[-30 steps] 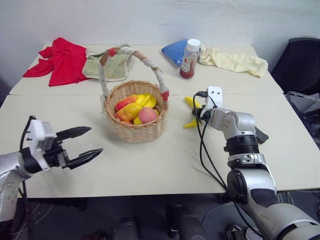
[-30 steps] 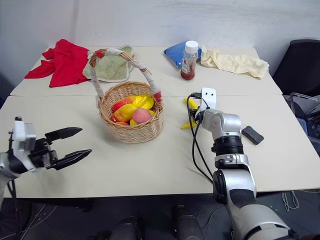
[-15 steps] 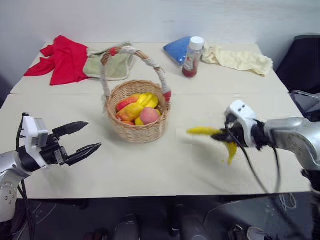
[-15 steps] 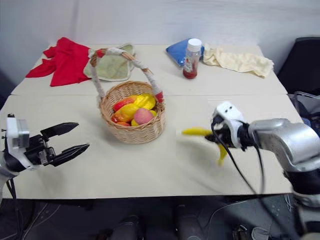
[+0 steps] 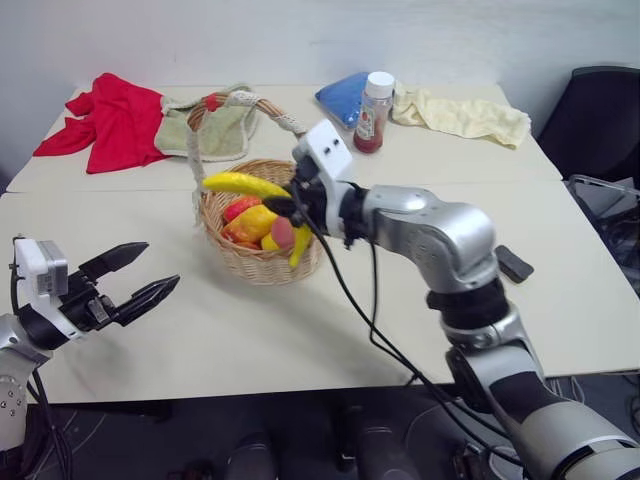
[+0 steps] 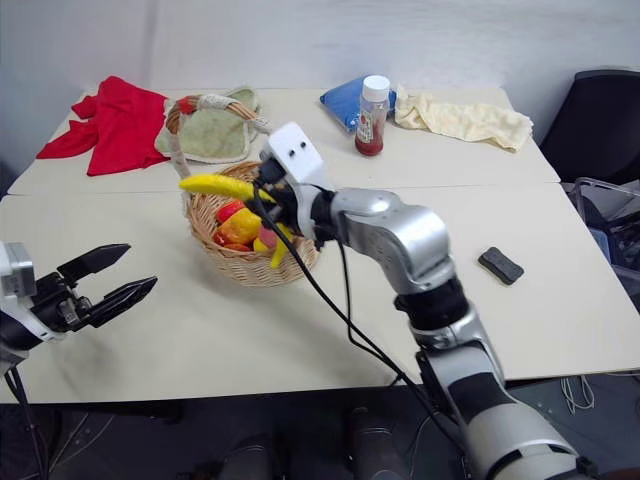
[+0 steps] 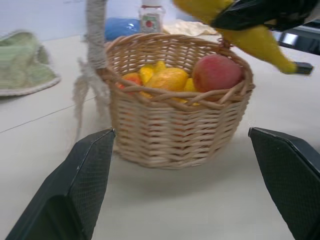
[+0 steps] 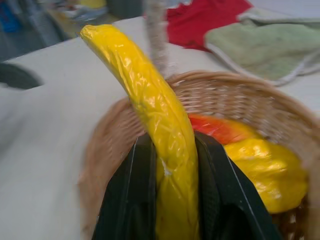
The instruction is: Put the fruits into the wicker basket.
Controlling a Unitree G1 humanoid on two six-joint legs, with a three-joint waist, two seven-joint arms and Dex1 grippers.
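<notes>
Right gripper (image 5: 290, 208) pinching banana (image 5: 245, 185) mid-length above wicker basket (image 5: 255, 262) (left gripper (image 5: 140, 275) spread, idle): your release risks it catching the handle (image 5: 262, 104) and tumbling onto the worktop (image 5: 300, 330).

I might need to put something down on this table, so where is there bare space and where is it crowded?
Bare tabletop lies in front of the wicker basket, across to the open left gripper, and on the near right between the right arm and the small black block. The far edge is crowded: red cloth, green towel, bottle, yellow cloth. The basket already holds fruits.
</notes>
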